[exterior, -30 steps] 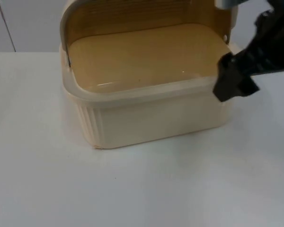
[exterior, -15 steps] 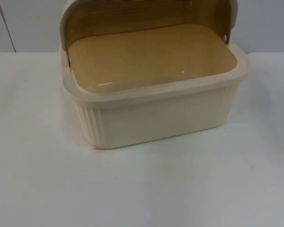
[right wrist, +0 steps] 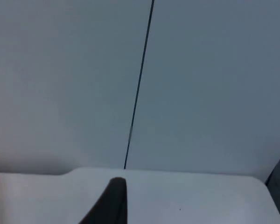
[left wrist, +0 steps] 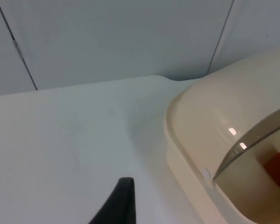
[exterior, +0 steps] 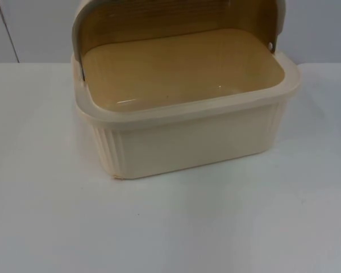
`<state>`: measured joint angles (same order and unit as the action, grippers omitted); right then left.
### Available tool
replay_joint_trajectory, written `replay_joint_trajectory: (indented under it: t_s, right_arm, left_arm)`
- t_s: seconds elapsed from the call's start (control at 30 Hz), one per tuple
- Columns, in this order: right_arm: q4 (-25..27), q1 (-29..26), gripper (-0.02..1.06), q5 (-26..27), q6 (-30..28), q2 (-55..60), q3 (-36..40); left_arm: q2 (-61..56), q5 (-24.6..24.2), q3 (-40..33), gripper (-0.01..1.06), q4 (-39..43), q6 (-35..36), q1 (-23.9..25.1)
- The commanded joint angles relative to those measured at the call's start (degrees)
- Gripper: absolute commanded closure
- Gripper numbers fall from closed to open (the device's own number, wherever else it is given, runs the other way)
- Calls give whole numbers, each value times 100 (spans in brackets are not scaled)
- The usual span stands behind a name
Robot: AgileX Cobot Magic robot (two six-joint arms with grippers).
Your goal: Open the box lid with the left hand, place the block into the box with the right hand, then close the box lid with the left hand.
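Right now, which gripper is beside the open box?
The left gripper: the box rim and raised lid lie close by it, while the right gripper faces the partition wall.

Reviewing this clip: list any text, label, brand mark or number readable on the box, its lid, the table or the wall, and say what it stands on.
None can be read.
Box: plain cream ribbed wall, no print.
Lid: tinted and raised, no label.
Red thing seen through the lid: unmarked as far as it shows.
Table and wall: blank.
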<state>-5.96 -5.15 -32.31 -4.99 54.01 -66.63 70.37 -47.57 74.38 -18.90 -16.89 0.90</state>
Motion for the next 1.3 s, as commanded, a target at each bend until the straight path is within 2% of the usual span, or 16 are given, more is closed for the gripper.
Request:
replay_joint_trajectory:
  t_s: [0.0,0.2,0.3,0.4,0.43,0.47,0.57,0.67,0.7,0.77,0.83,0.9,1.03,1.1,1.2,1.27]
  right_arm:
    - [21,-34,0,-158,-59,39,-73]
    - [-28,-34,0,-447,-59,39,-73]
    - [-14,-34,0,-502,-59,39,-73]
    - [-74,-34,0,-597,-81,39,-73]
    - [-74,-34,0,-597,-81,39,-73]
    - [-124,-34,0,-597,-81,39,-73]
    - [-131,-34,0,-610,-81,39,-73]
    - [-131,-34,0,-610,-81,39,-73]
    - [-142,-34,0,-626,-81,39,-73]
    - [-142,-34,0,-626,-81,39,-73]
    - [-142,-34,0,-626,-81,39,-73]
    - [-142,-34,0,-626,-81,39,-73]
    - [-164,-34,0,-626,-105,39,-73]
    - [-190,-34,0,-626,-105,39,-73]
    - [-330,-34,0,-626,-105,39,-73]
    - [-401,-34,0,-626,-105,39,-73]
  left_arm:
    - [-2,17,13,0,-128,-16,-31]
    - [10,48,13,0,-774,-121,-31]
    - [36,126,13,0,-841,-121,-94]
    - [82,783,13,0,-581,-148,-454]
    - [82,783,13,0,-581,-148,-454]
    - [96,1024,25,0,-478,-148,-633]
    - [359,2088,57,0,-135,-148,-1264]
    - [592,2303,178,0,252,-148,-1499]
    - [822,2301,342,0,478,-148,-1647]
    - [1432,1998,916,0,1254,-148,-1938]
    - [1570,1930,1064,0,1401,-148,-1989]
    - [2217,1764,1761,0,1995,-470,-2202]
    - [2865,1812,2427,0,2579,-1384,-2467]
    - [3023,1827,2526,0,2734,-1613,-2539]
    - [3334,1829,2599,2,2981,-2537,-2748]
    - [3413,1818,2599,6,2966,-2649,-2787]
